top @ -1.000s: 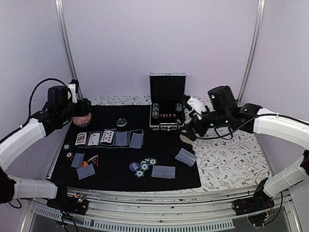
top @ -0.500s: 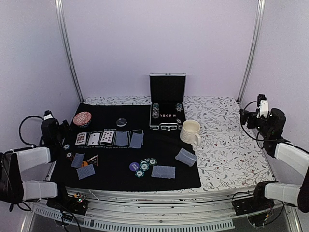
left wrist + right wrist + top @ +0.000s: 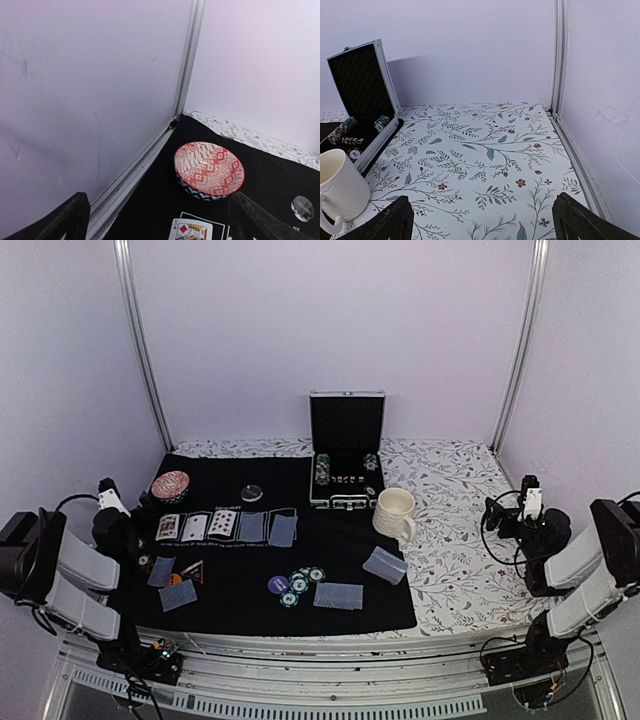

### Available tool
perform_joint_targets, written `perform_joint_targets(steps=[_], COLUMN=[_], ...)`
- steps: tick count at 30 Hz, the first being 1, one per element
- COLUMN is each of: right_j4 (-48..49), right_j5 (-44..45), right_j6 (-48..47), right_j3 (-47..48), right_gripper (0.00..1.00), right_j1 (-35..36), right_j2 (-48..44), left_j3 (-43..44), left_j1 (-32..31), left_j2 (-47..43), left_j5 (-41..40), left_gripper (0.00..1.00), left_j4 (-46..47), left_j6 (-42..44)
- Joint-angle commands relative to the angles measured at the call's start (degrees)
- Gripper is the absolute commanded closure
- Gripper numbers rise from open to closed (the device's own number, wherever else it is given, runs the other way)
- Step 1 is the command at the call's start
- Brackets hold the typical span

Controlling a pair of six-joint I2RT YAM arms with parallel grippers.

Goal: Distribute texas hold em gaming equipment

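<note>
Playing cards lie in a row (image 3: 222, 525) on the black mat (image 3: 330, 545), three face up and two face down. The king of diamonds (image 3: 192, 231) shows in the left wrist view. Face-down pairs lie at the near left (image 3: 170, 583), the near middle (image 3: 338, 596) and the right (image 3: 384, 564). Green-and-white chips (image 3: 302, 583) cluster beside a purple button (image 3: 278, 585). An orange button (image 3: 176, 580) lies by the left pair. My left gripper (image 3: 135, 523) (image 3: 162, 225) is open and empty, low at the mat's left edge. My right gripper (image 3: 492, 515) (image 3: 482, 225) is open and empty over the floral cloth.
A red patterned bowl (image 3: 170, 485) (image 3: 209, 169) sits at the mat's back left. A cream mug (image 3: 395, 512) (image 3: 340, 182) stands at the mat's right edge. An open chip case (image 3: 347, 450) (image 3: 365, 95) stands at the back. A round dark disc (image 3: 252, 493) lies behind the card row.
Both arms have pulled back from the bowl and the mug to the table's sides and folded low. The left gripper has opened wide; bowl and mug stand where they were.
</note>
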Motion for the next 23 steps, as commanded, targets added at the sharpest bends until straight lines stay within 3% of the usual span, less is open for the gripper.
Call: perform_joint_targets(steps=[1,4,5,7,10,12,23], right_j4=[14.97,7.74,4.22,5.26,5.68,5.04,4.90], right_j5=[-3.69,-3.86,-4.22,-4.10,-3.00,-3.30,-3.14], right_j6=[-0.38,-0.38,-0.41,-0.42,-0.42,-0.42,-0.42], right_j3=[0.74,4.94,6.51,6.03,5.85,6.09,6.17], right_gripper=[0.01,0.01,0.01,0.01,0.01,0.01,0.01], right_j1=[0.09,0.05,0.20,0.49,0.43,0.49,0.53], right_j2=[6.49,7.10,6.94,7.00,6.90,6.87,6.95], left_j3=[-0.93,0.52,0.55,1.69,1.93,2.95,4.35], left_j1=[-3.37,-4.46,-4.83,-5.10,-5.10,-5.08,-5.57], left_j2=[4.36,8.70,11.29,8.53,10.42,9.01,10.28], left_j5=[6.24,8.44,8.14,8.11,7.74,7.99,7.81], left_gripper=[0.02,0.02,0.02,0.02,0.02,0.02,0.02], left_j4=[13.24,13.86,19.06,12.03,15.25,10.51,9.90], left_j6=[6.43,8.40,10.34,9.17,10.43,9.45,10.65])
